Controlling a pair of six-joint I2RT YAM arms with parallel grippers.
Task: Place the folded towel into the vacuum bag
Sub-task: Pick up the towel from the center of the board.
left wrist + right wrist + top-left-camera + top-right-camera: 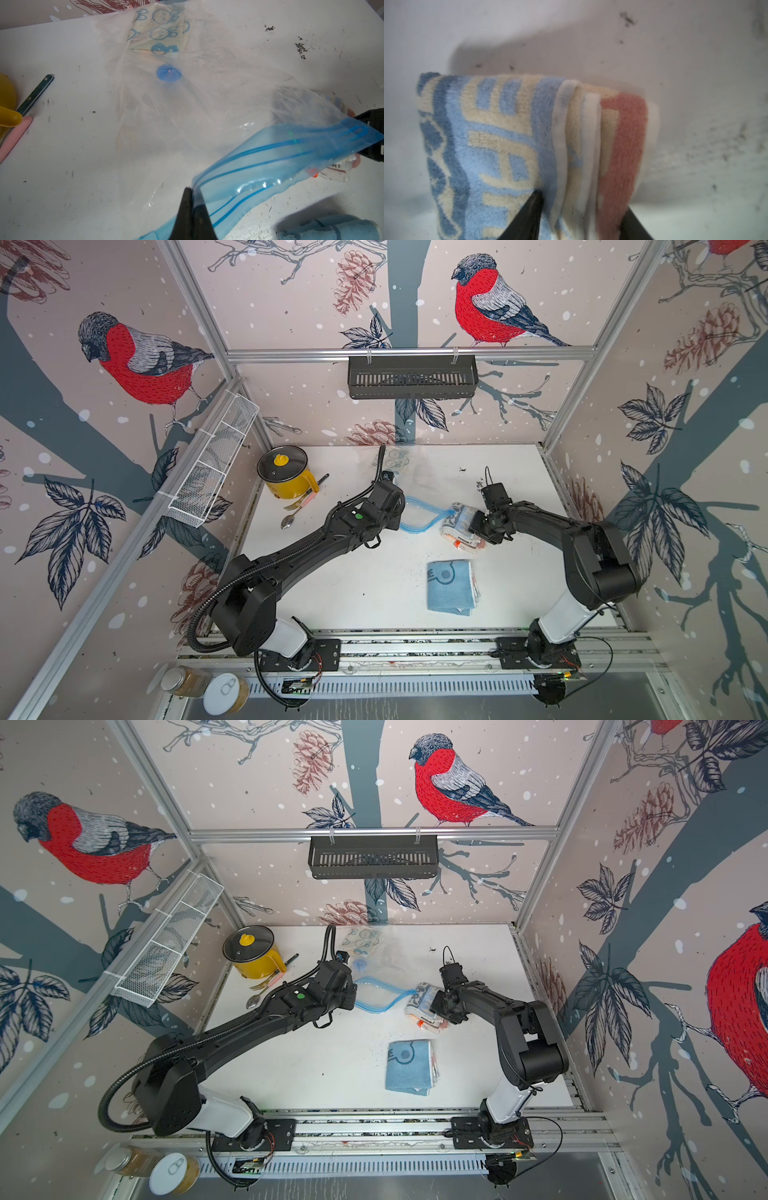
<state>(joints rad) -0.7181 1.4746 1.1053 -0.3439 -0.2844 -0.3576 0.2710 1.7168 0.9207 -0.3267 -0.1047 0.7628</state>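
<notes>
The counter [365, 597] lies open near its front edge, between the left arm [299, 547] and a blue cloth [451, 587], and again in its far right corner. A pot [286, 477] and cutlery [297, 506] block the far left. The left arm bars the left half slantwise. The bag [187, 116] mouth, its upper lip pinched by the left fingers [187, 214], seems to gape toward the towel [457, 522] just beside it. The right arm [552, 522] closes that side.
</notes>
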